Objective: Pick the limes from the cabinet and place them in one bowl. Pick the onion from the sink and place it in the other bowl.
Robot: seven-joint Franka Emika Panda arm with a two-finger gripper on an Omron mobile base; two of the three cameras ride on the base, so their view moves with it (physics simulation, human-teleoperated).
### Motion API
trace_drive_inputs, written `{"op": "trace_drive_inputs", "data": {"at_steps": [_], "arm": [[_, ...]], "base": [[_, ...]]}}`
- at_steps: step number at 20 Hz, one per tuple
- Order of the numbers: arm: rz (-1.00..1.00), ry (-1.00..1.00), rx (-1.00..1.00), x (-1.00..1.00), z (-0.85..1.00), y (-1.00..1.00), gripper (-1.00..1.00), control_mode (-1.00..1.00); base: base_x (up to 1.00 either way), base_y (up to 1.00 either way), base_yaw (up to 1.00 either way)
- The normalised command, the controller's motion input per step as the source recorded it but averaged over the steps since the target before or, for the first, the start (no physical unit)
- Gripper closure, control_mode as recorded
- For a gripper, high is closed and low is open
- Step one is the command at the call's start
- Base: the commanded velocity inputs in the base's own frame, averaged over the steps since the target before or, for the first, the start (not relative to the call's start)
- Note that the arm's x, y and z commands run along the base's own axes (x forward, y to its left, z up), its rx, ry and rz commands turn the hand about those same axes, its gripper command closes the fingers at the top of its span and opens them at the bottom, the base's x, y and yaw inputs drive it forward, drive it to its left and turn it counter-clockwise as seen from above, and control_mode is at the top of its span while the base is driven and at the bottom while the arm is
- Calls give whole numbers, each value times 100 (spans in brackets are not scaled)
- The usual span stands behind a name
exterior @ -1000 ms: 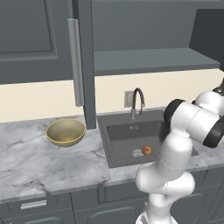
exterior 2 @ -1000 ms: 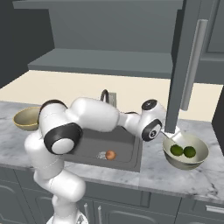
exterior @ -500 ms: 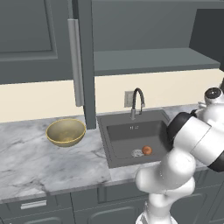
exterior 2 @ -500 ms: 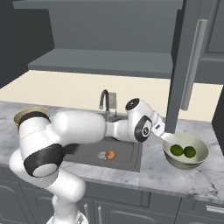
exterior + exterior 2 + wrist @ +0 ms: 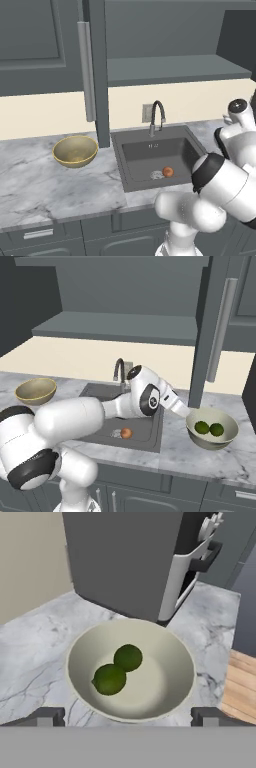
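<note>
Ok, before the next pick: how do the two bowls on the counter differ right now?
The pale bowl holds both limes; the golden-tan bowl holds nothing. The pale bowl sits right of the sink, under the open cabinet door; the golden-tan bowl sits left of it. The pale one is cream-grey, the other olive-yellow inside. Both are round, upright, on the marble counter.

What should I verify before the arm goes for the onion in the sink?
1. Both dark green bumpy limes in the pale cream-grey bowl: ok.
2. Gripper empty, tips spread wide: ok.
3. Small orange-red onion in the dark grey sink basin, beside the drain: ok.
4. Golden-tan bowl empty on the counter: ok.
5. Curved dark faucet clear of the descent path: cannot tell.
</note>
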Motion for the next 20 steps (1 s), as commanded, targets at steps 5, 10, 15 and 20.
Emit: {"op": "trace_drive_inputs", "data": {"at_steps": [5, 10, 15, 20], "arm": [[0, 2, 0, -23, 39, 26, -100, -100], [3, 2, 1, -22, 35, 26, -100, -100], [4, 4, 3, -23, 26, 24, -100, -100], [9, 6, 8, -16, 26, 28, -100, -100]], "base": [[0, 0, 0], [0, 0, 0], [0, 0, 0], [0, 0, 0]]}}
